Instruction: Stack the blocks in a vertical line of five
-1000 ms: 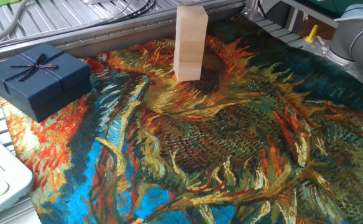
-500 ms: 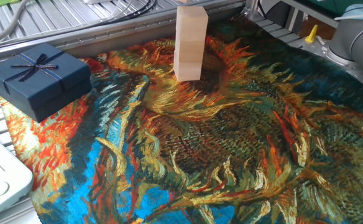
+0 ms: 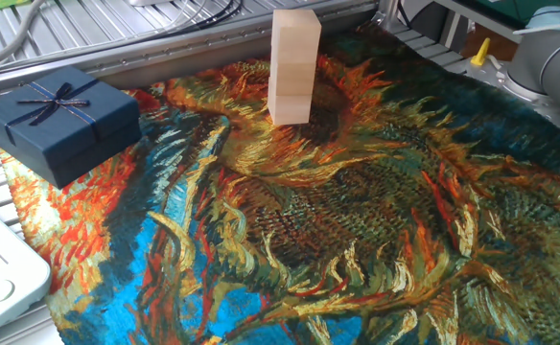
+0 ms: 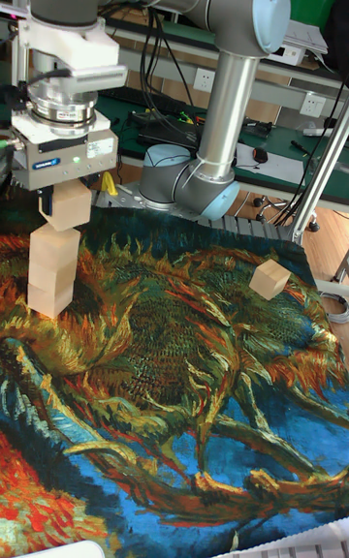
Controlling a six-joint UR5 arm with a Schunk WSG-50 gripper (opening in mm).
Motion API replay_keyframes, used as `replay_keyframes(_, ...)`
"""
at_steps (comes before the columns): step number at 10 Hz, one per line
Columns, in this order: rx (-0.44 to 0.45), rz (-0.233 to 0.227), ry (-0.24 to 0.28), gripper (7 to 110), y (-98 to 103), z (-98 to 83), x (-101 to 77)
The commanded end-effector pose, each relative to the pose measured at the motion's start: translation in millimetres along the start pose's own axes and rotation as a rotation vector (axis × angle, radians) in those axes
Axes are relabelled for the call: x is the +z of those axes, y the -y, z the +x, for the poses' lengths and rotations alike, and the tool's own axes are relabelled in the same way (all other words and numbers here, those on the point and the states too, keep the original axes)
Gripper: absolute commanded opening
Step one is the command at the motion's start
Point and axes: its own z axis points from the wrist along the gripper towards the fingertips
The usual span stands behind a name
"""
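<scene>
Painted sunflower cloth (image 4: 184, 393) in blue, orange and green covers my desk, from the front edge to the far end. Toward the right of the tall fixed view, one pale wooden block (image 4: 269, 279) sits alone on the cloth, turned at an angle and well apart from everything else. Further back on the left stands my stack of blocks (image 4: 53, 272), seemingly three cubes one on the other, upright on the cloth. Just above it my hand (image 4: 66, 200) is clenched on a fourth block (image 4: 69, 205); that block hangs slightly tilted, with its lower edge at the top of the stack, and I cannot tell whether the two touch. My grey arm (image 4: 228, 83) rises behind the hand and bends down to its base at the far edge of the desk.

In the fixed view the same stack (image 3: 292, 67) reaches the top edge, so my hand is out of sight there. A dark blue gift box (image 3: 59, 117) tied with a ribbon rests at the left edge of the cloth, well apart from the stack. A white object (image 3: 2, 278) shows at the lower left corner.
</scene>
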Motion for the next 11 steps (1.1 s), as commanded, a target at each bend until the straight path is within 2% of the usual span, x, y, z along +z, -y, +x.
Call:
replay_keyframes(1,-0.243,0.078,-0.032,7,20,6.1,-2.2)
replay_keyframes(2,-0.262,0.091,-0.014,7,23,1.0,-2.4)
replay_keyframes(3,-0.285,0.094,0.036,7,22,-11.7,-2.6)
replay_keyframes(4,-0.309,0.112,0.034,7,26,-12.2,-3.0)
replay_keyframes(5,-0.308,0.094,0.032,7,22,-11.1,-2.6)
replay_keyframes(8,-0.286,0.037,0.115,7,5,-29.2,-3.2)
replay_keyframes(11,-0.316,0.049,0.083,7,9,-21.9,-2.5)
